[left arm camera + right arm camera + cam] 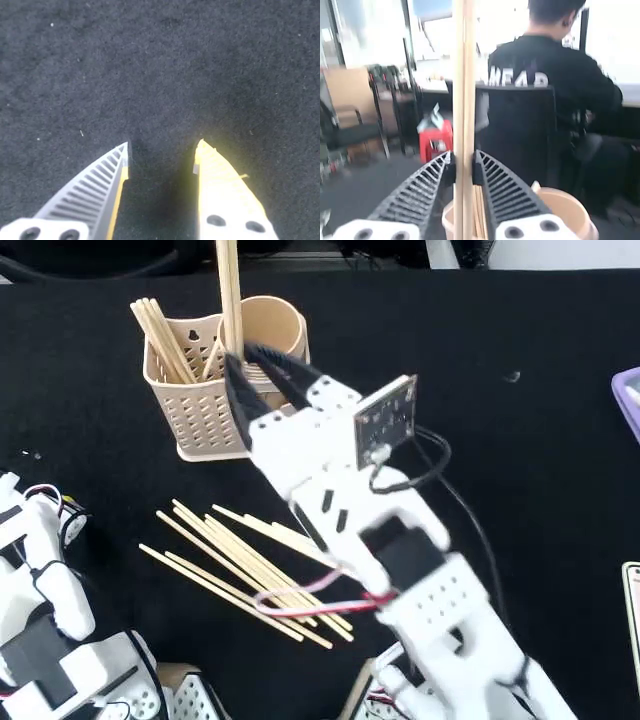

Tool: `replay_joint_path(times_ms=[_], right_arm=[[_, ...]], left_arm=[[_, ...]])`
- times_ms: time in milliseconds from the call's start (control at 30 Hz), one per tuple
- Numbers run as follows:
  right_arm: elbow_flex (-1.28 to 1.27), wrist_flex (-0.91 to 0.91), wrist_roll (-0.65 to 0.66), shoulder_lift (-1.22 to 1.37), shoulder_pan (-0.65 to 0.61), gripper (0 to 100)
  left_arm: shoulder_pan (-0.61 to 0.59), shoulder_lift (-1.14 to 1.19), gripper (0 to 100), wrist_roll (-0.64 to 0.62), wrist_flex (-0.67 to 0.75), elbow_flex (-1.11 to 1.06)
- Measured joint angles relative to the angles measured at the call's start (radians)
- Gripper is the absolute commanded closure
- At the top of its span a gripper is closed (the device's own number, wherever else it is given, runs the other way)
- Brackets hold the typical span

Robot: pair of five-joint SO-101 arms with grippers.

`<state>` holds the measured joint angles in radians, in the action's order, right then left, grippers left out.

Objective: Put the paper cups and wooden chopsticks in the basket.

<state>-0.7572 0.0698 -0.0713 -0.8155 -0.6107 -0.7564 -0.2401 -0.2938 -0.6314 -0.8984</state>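
Pinched two wooden chopsticks (231,290) in the right gripper (241,354), shut tight on them. Held them straight up, just over the basket (200,418). From high up, saw a paper cup (272,325) standing inside the basket, on the side nearer the right arm, and a bunch of sticks (165,340) leaning in the other side. Saw a loose pile of chopsticks (250,565) lying flat on the black table (530,500), near the basket but not touching it, partly hidden by the right arm. Saw the left arm (45,620) low at the table's near corner, well apart from the basket.

From the left wrist, saw the left gripper (162,147) open, with a wide gap between its two tips and nothing in it. Hung close over the black table (150,60).

From the right wrist, saw the right gripper (463,160) closed from both sides on the two wooden chopsticks (463,75). Saw the paper cup (570,205) low down, just beyond the gripper.
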Motion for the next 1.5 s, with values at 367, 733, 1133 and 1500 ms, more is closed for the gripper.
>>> replay_joint_path(times_ms=[367, 733, 1133, 1500], right_arm=[[0.465, -0.121, -0.006, 0.58, -0.002, 98.7], [0.657, -0.121, -0.006, 0.907, -0.002, 98.7], [0.591, -0.123, -0.006, 0.919, -0.002, 89.8], [0.644, 0.137, -0.006, 0.899, -0.003, 86.4]], left_arm=[[0.0, 0.0, 78, 0.0, 0.0, 0.0], [0.0, 0.0, 78, 0.0, 0.0, 0.0], [0.0, 0.0, 78, 0.0, 0.0, 0.0], [0.0, 0.0, 78, 0.0, 0.0, 0.0]])
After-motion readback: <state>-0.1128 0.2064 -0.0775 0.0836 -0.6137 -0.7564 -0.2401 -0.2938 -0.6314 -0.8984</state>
